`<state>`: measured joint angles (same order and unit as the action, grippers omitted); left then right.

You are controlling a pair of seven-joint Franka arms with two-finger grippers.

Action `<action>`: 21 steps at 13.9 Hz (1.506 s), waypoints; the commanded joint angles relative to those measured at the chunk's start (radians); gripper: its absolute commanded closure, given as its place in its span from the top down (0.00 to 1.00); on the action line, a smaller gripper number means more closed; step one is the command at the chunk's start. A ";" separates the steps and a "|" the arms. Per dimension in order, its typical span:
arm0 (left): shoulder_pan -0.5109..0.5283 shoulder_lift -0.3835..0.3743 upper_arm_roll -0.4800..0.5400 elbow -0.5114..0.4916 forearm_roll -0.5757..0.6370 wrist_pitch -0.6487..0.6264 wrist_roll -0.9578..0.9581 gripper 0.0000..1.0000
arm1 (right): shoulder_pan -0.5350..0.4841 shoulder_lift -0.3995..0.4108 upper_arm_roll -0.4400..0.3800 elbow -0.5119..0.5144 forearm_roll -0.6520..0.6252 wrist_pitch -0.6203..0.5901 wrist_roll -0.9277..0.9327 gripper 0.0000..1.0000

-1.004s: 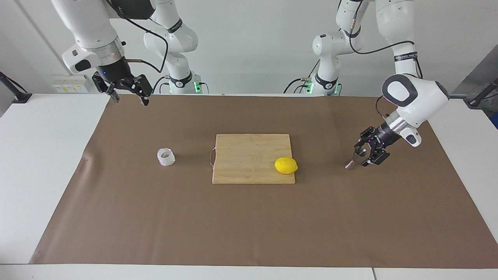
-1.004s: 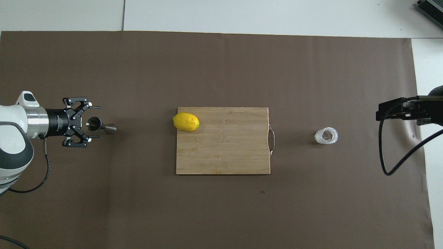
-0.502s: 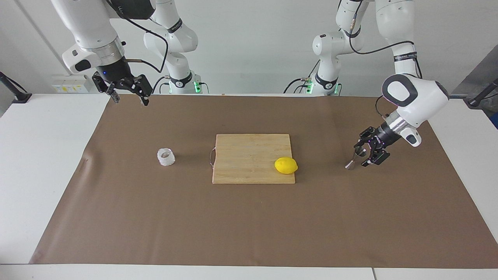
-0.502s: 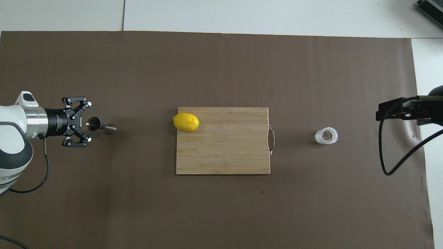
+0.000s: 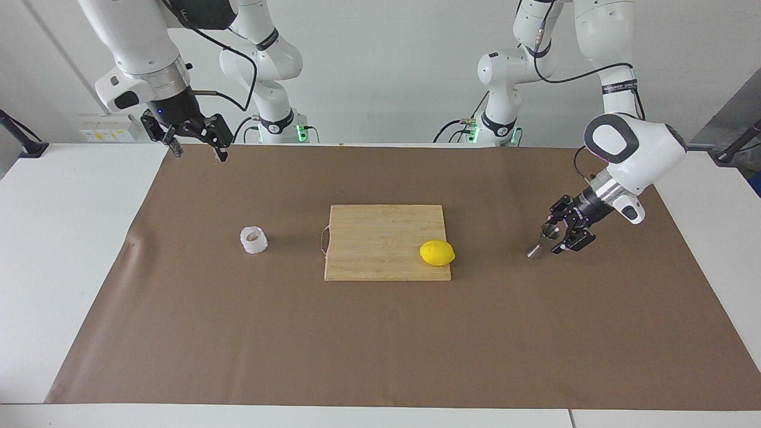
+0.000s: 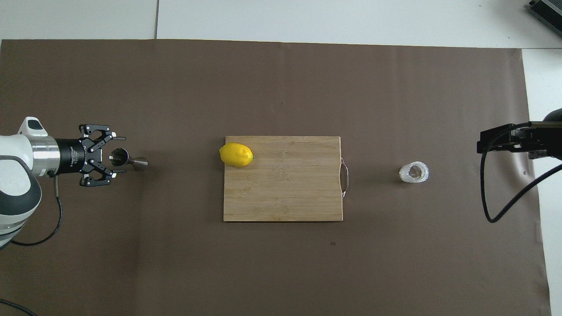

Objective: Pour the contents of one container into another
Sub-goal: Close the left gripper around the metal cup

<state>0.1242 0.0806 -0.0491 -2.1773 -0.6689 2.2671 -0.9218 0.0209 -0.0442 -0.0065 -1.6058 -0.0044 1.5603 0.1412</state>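
A lab: robot arms point(image 5: 142, 53), papered table point(image 5: 380, 356).

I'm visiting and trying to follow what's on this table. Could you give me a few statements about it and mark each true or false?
1. The lemon lies on the cutting board. True.
2. The left gripper is at the steel jigger. True.
3. The whitish cup stands on the board. False: it stands on the brown paper, beside the board's handle end.
4. The right gripper holds the cup. False: it hangs open, well above the table, holding nothing.
5. The jigger lies tipped over. False: it stands upright.
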 commanded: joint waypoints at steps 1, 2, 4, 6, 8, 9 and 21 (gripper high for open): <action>0.000 -0.015 0.002 -0.024 -0.024 0.022 0.018 0.48 | -0.010 -0.010 0.000 -0.008 0.030 -0.011 -0.020 1.00; 0.000 -0.015 0.002 -0.024 -0.024 0.022 0.018 0.34 | -0.010 -0.010 0.000 -0.008 0.030 -0.011 -0.020 1.00; 0.000 -0.015 0.002 -0.022 -0.029 0.020 0.018 0.16 | -0.010 -0.010 0.000 -0.008 0.030 -0.011 -0.020 1.00; 0.000 -0.015 0.002 -0.022 -0.031 0.019 0.018 0.06 | -0.010 -0.010 0.000 -0.008 0.030 -0.011 -0.020 1.00; -0.001 -0.015 0.002 -0.018 -0.031 0.014 0.017 0.05 | -0.010 -0.010 0.000 -0.008 0.030 -0.011 -0.020 1.00; 0.000 -0.013 0.002 -0.013 -0.031 0.009 0.015 0.05 | -0.010 -0.010 0.000 -0.008 0.030 -0.011 -0.020 1.00; -0.023 -0.008 -0.021 0.197 -0.168 -0.208 -0.317 0.00 | -0.010 -0.010 -0.001 -0.008 0.030 -0.011 -0.020 1.00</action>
<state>0.1194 0.0750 -0.0653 -1.9979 -0.7552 2.0845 -1.1762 0.0209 -0.0442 -0.0065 -1.6058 -0.0044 1.5603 0.1412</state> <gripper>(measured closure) 0.921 0.000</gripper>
